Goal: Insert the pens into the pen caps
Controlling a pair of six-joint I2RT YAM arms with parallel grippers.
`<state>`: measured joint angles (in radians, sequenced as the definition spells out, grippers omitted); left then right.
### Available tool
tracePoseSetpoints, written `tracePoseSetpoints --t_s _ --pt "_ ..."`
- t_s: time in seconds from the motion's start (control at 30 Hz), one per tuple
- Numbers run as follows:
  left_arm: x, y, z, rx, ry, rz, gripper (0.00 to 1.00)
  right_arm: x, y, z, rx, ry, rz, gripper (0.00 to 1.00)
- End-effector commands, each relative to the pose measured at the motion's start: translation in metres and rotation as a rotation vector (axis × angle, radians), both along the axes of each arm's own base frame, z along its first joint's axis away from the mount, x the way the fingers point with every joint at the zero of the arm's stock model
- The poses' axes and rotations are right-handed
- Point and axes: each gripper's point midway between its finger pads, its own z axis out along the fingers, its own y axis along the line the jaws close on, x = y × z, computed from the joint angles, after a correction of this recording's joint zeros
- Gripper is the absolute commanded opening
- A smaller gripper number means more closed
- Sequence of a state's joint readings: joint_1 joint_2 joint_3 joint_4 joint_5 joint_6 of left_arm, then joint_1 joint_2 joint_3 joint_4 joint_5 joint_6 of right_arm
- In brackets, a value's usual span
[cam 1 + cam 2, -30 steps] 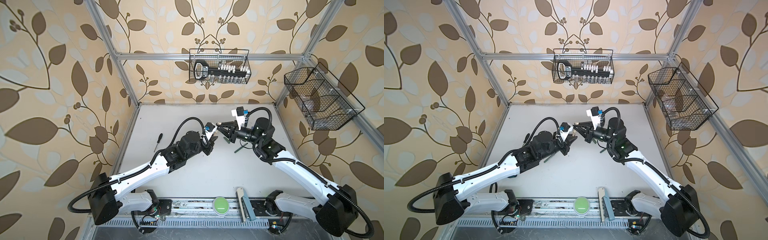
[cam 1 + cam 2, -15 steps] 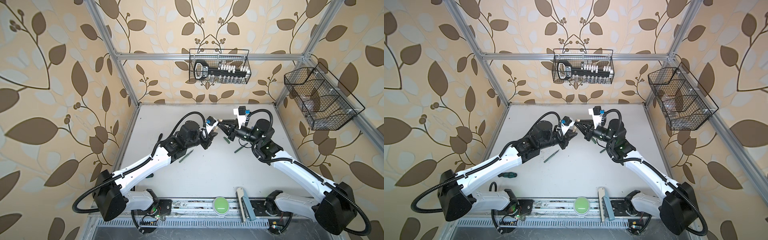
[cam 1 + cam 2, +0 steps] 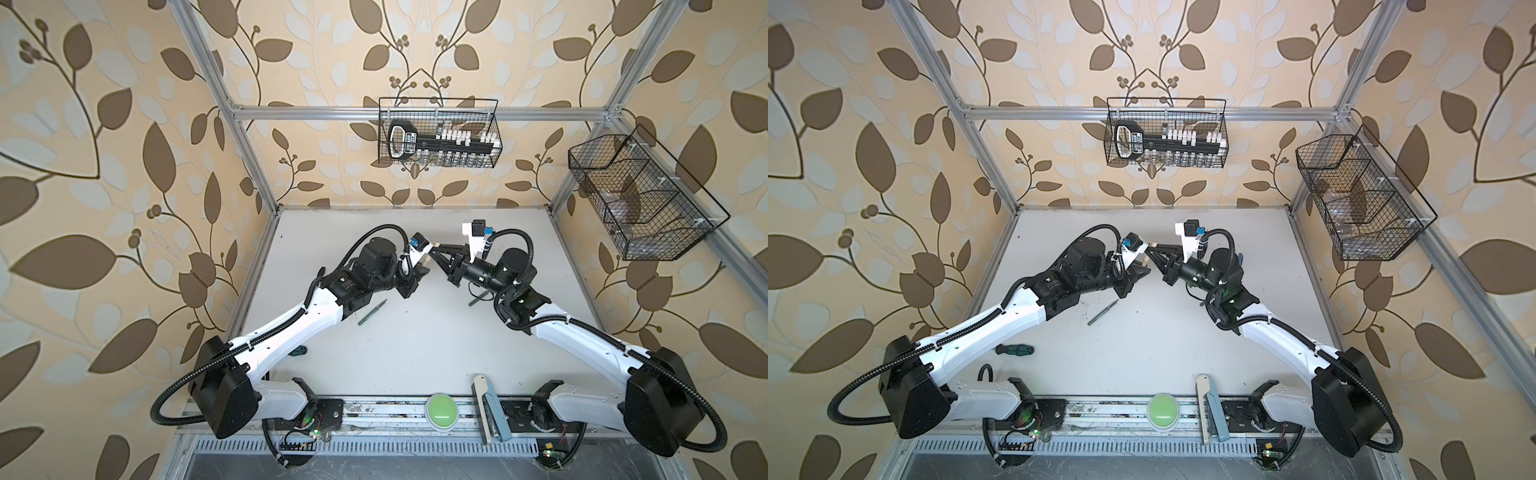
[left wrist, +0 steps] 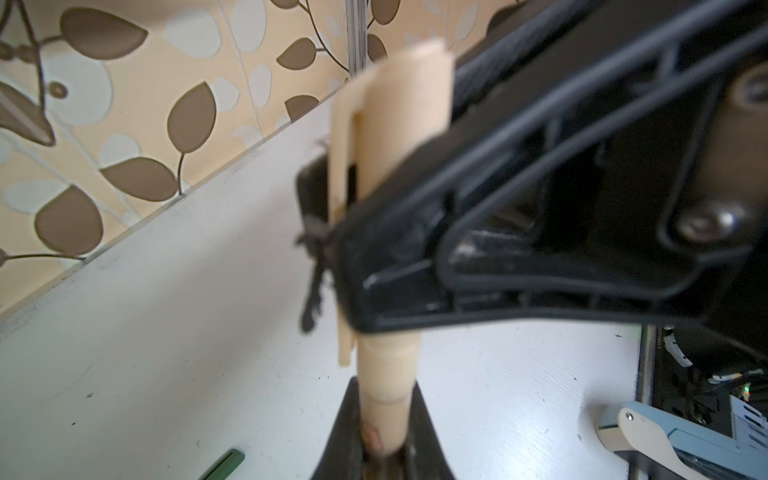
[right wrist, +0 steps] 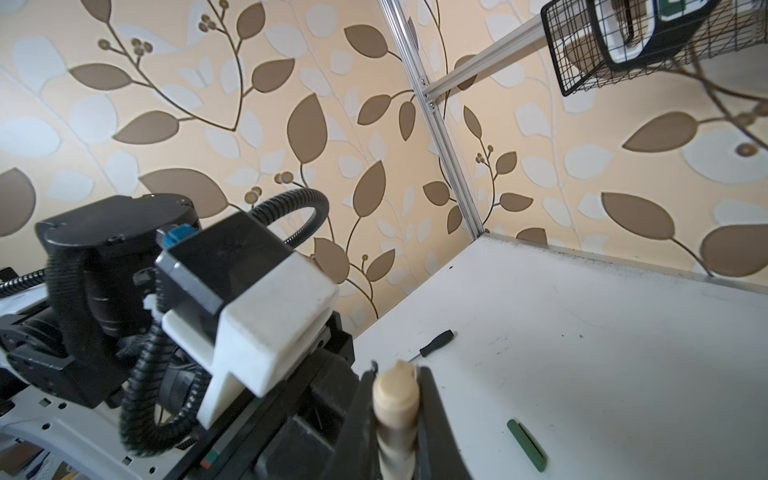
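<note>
White table (image 3: 415, 353) in a booth papered with brown leaves, seen from above: my two arms reach in from the near edge and meet tip to tip over the far half of the surface. My left pincer (image 4: 384, 392) is closed tight on the barrel of the beige pen (image 4: 386, 365). My right pincer (image 5: 397, 382) is clamped on the beige cap (image 4: 405, 104), whose clip runs down one side. Pen and cap stand in one line, held clear of the table between the two wrists. In the left wrist view a finger of the right pincer crosses the cap and the pen's barrel shows below, but I cannot tell how deep the pen sits in the cap.

A dark green pen (image 3: 372, 312) lies flat on the table just beside my left wrist. A dark green cap (image 5: 527, 444) lies on the table near my right pincer, apart from it. Beyond my left forearm rests a black-handled screwdriver (image 5: 434, 344). A green-handled tool (image 3: 1014, 349) lies near my left forearm, towards the front. Two wire baskets hang on the walls, one at the back (image 3: 438, 133) and one at the right (image 3: 640, 199).
</note>
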<state>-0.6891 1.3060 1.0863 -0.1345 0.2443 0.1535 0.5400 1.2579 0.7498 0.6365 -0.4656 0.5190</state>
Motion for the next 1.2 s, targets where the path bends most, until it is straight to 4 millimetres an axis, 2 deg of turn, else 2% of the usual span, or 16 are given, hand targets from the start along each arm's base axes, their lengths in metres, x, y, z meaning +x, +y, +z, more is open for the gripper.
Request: tracePoseSetpoints --t_s 0.0,0.1,0.2,0.27,0.37,0.47,0.57,0.6,0.67,0.8,1.03,1.1,1.17 --pt "-0.007 0.038 0.269 -0.599 -0.641 0.087 0.00 -0.089 0.033 -0.142 -0.241 0.489 0.363 0.00" --pt "-0.009 0.040 0.267 -0.583 -0.628 0.088 0.00 -0.087 0.026 -0.150 -0.275 0.511 0.329 0.00" --pt "-0.006 0.036 0.258 -0.561 -0.596 0.079 0.00 -0.080 0.023 -0.145 -0.266 0.509 0.313 0.00" --pt "-0.001 0.029 0.245 -0.535 -0.556 0.065 0.00 -0.075 0.022 -0.141 -0.267 0.501 0.303 0.00" --pt "0.006 0.017 0.214 -0.497 -0.459 0.039 0.00 -0.057 0.014 -0.129 -0.267 0.479 0.243 0.00" --pt "0.014 0.007 0.174 -0.489 -0.342 0.034 0.00 -0.032 0.000 -0.105 -0.218 0.433 0.162 0.00" --pt "0.022 0.000 0.136 -0.481 -0.223 0.051 0.01 -0.013 -0.014 -0.090 -0.194 0.409 0.100 0.00" --pt "0.023 -0.001 0.126 -0.480 -0.193 0.050 0.03 -0.006 -0.018 -0.089 -0.192 0.415 0.077 0.00" --pt "0.025 -0.005 0.111 -0.490 -0.142 0.050 0.14 0.005 -0.024 -0.089 -0.188 0.429 0.060 0.00" --pt "0.028 -0.011 0.086 -0.483 -0.067 0.047 0.20 0.024 -0.038 -0.095 -0.183 0.465 0.009 0.00" --pt "0.030 -0.016 0.061 -0.479 0.020 0.053 0.36 0.051 -0.068 -0.101 -0.207 0.486 -0.100 0.00" --pt "0.029 -0.013 0.055 -0.463 0.038 0.068 0.41 0.060 -0.084 -0.109 -0.253 0.524 -0.155 0.00" --pt "0.028 -0.004 0.049 -0.438 0.052 0.112 0.52 0.070 -0.108 -0.119 -0.340 0.565 -0.238 0.00"
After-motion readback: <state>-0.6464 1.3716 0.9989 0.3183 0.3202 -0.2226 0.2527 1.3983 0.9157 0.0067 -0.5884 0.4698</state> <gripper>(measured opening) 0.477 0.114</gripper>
